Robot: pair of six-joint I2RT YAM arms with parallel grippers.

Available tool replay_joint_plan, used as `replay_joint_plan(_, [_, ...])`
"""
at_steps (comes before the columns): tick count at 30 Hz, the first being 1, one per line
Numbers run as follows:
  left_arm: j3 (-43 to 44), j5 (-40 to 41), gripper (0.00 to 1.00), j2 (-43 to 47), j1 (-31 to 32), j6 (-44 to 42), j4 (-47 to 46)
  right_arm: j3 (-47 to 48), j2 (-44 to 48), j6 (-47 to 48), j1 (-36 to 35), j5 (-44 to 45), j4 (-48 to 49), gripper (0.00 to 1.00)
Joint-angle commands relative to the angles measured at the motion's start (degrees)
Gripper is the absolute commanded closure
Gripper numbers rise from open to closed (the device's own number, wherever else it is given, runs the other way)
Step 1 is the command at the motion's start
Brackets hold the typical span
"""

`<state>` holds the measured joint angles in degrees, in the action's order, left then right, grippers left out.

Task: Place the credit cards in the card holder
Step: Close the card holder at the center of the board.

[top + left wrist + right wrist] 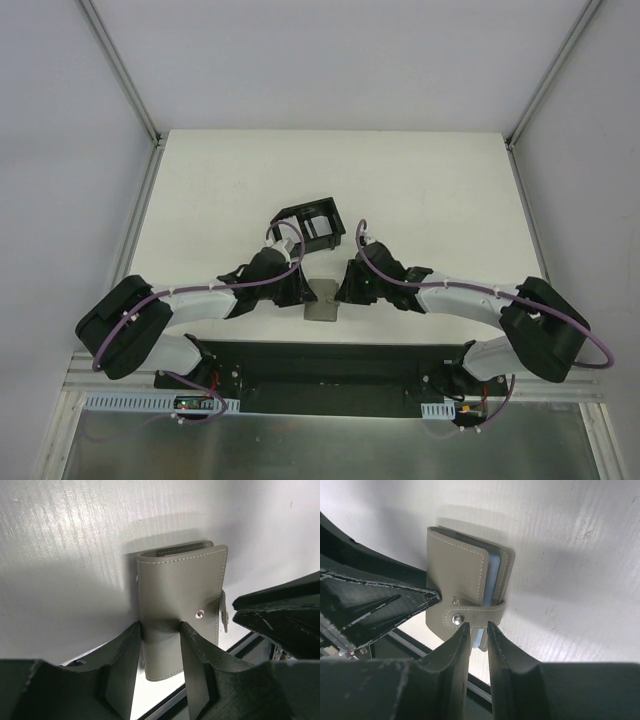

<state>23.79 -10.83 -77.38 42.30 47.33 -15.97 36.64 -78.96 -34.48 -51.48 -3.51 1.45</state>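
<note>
— Where is the card holder (pixel 322 300) sitting?

— On the white tabletop (pixel 420 200), close to its near edge, right between the two arms. The black divided tray (pixel 312 222) stands just beyond it, apart from it.

— What about the left pincer (pixel 160 632)?

— It has hold of the grey wallet. Its two fingers (pixel 125 660) sit on either side of the holder's near end, pressed against the leather, and the cover creases a little between them. A metal snap stud (pixel 199 613) shows on the cover just past one fingertip.

— And the right pincer (pixel 478 629)?

— Narrow, with only a slit between the fingers. The holder's edge sits in that slit. The pale blue lining (pixel 495 575) shows there and along the open side. Whether those fingers actually bite on it, I cannot tell.

— Is the wallet folded?

— Folded, yes. The closing tab (pixel 475 611) crosses the cover just above the right fingertips. In that same wrist view, the left pincer's black tip meets the opposite edge of the holder.
</note>
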Motion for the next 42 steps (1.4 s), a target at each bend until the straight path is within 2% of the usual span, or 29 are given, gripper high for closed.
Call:
replay_joint_plan(1, [-1.5, 2.8, 0.62, -2.2, 1.0, -2.2, 9.0, 1.5, -2.1, -1.1, 0.1, -1.4, 3.4, 0.77])
replay_joint_plan(6, [-1.1, 3.0, 0.62, -3.3, 1.6, -2.5, 9.3, 1.2, -2.3, -0.7, 0.2, -1.8, 6.2, 0.78])
replay_joint_plan(20, [-0.7, 3.7, 0.63, -4.8, 2.4, -2.0, 9.7, 1.2, -3.7, -1.1, -0.2, -2.6, 6.1, 0.80])
replay_joint_plan(30, [-0.3, 3.9, 0.61, -3.7, 2.9, -2.9, 9.9, -0.5, 3.7, -0.5, -0.1, 0.8, 0.3, 0.80])
replay_joint_plan(42, [0.1, 4.6, 0.60, -4.2, 3.5, -3.9, 11.4, -1.3, 1.8, -3.4, -1.7, 1.1, -0.1, 0.83])
